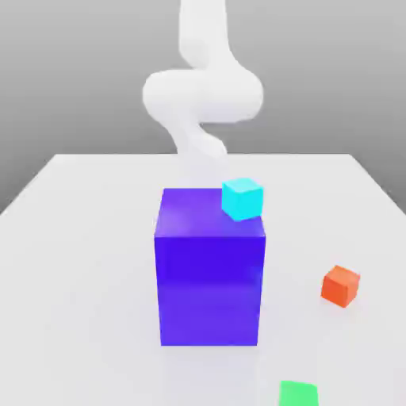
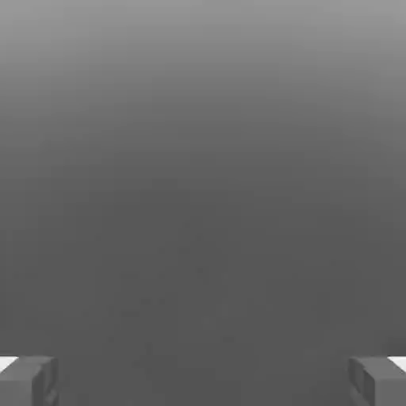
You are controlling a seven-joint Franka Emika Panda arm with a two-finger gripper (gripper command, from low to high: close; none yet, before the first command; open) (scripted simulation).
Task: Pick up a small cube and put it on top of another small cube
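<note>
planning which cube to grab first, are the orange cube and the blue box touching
Apart. The exterior view shows it: a strip of bare white table lies between the orange cube and the right side of the blue box.

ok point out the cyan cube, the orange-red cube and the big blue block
cyan cube [image 1: 242, 200]: exterior view, near the middle of its visible surface
orange-red cube [image 1: 339, 286]: exterior view, near the middle of its visible surface
blue block [image 1: 209, 289]: exterior view, front face
</note>
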